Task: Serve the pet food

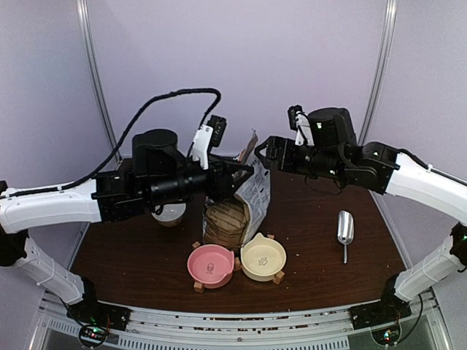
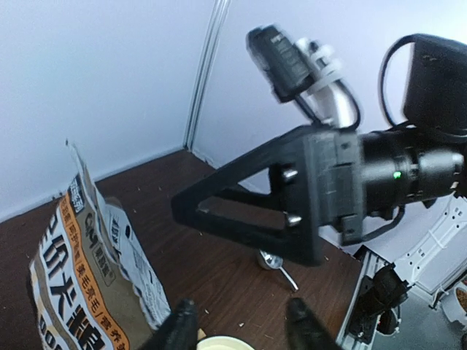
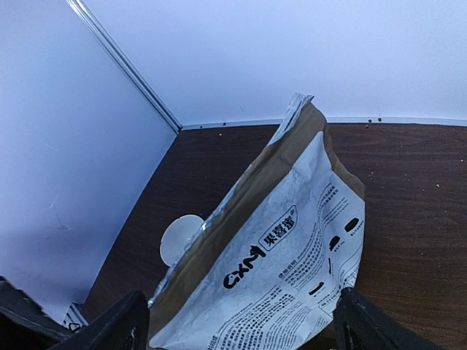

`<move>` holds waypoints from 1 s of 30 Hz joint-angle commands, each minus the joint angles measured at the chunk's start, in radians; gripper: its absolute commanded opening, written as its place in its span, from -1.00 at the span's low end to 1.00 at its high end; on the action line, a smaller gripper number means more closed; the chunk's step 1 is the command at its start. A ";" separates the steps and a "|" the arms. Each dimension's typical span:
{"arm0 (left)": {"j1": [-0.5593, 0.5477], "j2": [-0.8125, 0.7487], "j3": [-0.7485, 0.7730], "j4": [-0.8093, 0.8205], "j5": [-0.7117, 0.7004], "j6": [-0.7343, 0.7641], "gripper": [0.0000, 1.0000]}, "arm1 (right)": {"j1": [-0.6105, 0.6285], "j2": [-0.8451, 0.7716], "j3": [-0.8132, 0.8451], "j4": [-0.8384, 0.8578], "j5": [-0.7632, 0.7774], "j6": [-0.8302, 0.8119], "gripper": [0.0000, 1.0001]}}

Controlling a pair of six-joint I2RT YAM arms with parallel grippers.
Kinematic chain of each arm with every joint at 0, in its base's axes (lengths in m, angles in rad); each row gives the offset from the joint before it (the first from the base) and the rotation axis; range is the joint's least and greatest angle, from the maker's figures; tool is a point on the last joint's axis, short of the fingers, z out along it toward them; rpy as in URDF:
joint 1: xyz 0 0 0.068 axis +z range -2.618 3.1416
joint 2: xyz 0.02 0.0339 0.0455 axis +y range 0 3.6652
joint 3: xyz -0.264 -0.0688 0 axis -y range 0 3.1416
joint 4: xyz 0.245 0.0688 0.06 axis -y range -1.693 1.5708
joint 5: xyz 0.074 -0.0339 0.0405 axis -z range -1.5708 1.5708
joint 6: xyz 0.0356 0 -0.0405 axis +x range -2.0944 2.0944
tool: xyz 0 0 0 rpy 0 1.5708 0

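Note:
The pet food is hidden; none shows in the bowls or on the table. A brown-and-white paper bag (image 1: 239, 204) stands upright at mid-table, top open, also in the left wrist view (image 2: 87, 281) and the right wrist view (image 3: 292, 248). My left gripper (image 1: 239, 171) hovers at the bag's top edge, open (image 2: 241, 332), with nothing between its fingers. My right gripper (image 1: 261, 153) faces it from the right, open wide (image 3: 244, 328), fingers either side of the bag's upper part. A pink bowl (image 1: 211, 264) and a cream bowl (image 1: 263, 257) sit in front of the bag, both without food.
A metal scoop (image 1: 344, 230) lies on the table to the right, also under the right gripper's fingers in the left wrist view (image 2: 273, 261). A white round container (image 1: 173, 214) stands behind the bag's left side. The bowls rest on small wooden feet (image 1: 278, 277). Crumbs dot the table.

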State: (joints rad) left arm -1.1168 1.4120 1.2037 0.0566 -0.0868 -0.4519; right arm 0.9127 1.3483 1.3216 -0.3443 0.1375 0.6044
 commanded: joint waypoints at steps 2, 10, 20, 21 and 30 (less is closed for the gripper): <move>-0.006 -0.194 -0.080 0.038 -0.180 0.063 0.21 | 0.056 0.143 0.224 -0.214 0.207 -0.030 0.76; 0.119 -0.301 -0.034 -0.277 -0.214 0.094 0.95 | 0.094 0.316 0.440 -0.301 0.230 -0.048 0.75; 0.433 -0.345 0.073 -0.540 -0.132 0.117 0.96 | 0.125 0.539 0.749 -0.513 0.281 -0.032 0.78; 0.450 -0.347 0.083 -0.557 -0.150 0.132 0.96 | 0.125 0.563 0.788 -0.547 0.298 -0.032 0.77; 0.490 -0.409 -0.006 -0.483 -0.319 0.254 0.95 | 0.126 0.673 0.940 -0.748 0.419 -0.031 0.65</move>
State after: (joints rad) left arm -0.6437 1.0340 1.2461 -0.4770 -0.3305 -0.2619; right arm 1.0328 2.0136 2.2219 -0.9718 0.4629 0.5724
